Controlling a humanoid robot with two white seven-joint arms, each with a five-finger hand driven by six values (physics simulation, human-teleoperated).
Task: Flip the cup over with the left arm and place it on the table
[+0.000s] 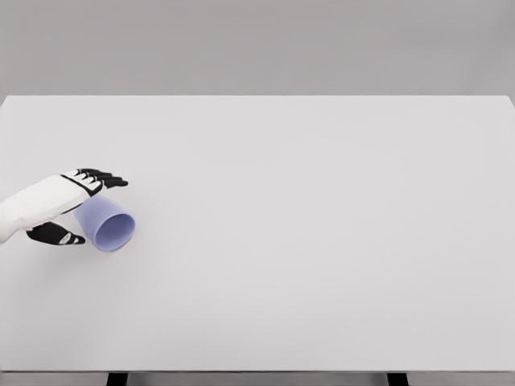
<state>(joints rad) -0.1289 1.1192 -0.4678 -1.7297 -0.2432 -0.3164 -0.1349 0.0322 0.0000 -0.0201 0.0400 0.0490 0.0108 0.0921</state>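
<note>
A wide white counter (pixel 322 241) is seen from the head camera, filling most of the view, with a plain grey wall behind its far edge. Two dark legs are just visible below the near edge.

The left hand (pixel 71 205) is brought in from the left edge of the picture, on a white forearm that runs up and to the right. It is placed over the left part of the counter, roughly midway between the near and far edges. The black fingers (pixel 103 178) are stretched out to the right along the far side of a cup, while the thumb (pixel 56 235) is set on the near side, pointing right as well. The fingers and thumb are still open about the cup, which is not yet gripped between them at its closed end.

The cup (pixel 110 225) is pale blue-violet and lies on its side on the counter. Its open mouth is turned toward the right and the near side, so that the rim is seen as an oval. Its base is hidden under the palm.

The right arm is not shown anywhere in the picture.
</note>
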